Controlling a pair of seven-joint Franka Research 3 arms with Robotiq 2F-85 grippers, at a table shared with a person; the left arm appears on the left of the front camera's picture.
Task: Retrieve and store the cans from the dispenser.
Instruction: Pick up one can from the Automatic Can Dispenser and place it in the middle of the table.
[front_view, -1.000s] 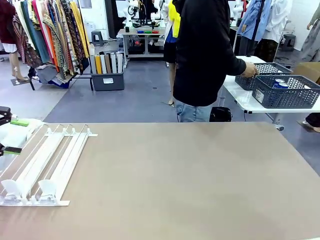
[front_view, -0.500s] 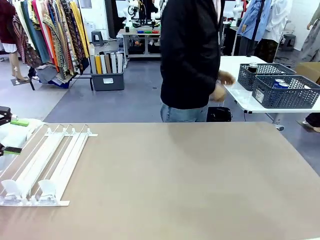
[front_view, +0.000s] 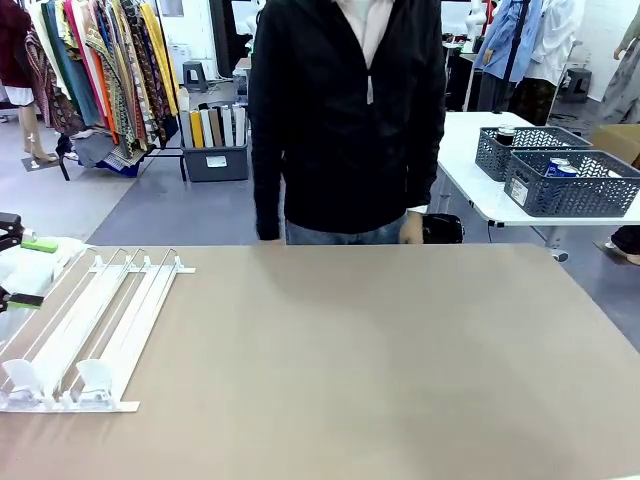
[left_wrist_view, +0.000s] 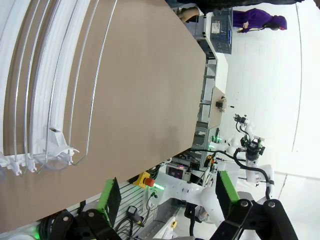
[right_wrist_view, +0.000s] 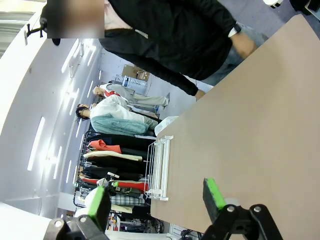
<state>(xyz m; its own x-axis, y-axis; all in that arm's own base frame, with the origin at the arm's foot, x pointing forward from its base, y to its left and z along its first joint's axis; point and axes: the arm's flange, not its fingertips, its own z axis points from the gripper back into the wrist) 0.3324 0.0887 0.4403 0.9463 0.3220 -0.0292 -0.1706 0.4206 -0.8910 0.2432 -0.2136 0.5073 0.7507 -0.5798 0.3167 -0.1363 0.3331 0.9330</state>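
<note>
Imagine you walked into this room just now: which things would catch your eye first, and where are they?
A person in a black top stands at the table's far edge. The white dispenser lies at the table's left end, its lanes bare of cans. Grey baskets holding cans sit on a side table at the right.

Bare table (front_view: 380, 360) right of the dispenser (front_view: 90, 335) (person (front_view: 345, 120) at far edge).

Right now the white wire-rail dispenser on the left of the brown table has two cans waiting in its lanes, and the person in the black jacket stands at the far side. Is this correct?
Not quite. The white wire-rail dispenser has no cans in its lanes; the front view shows bare rails and clear stops. The rest is correct: it lies on the left of the brown table, and the person in the black jacket stands at the far side.
</note>
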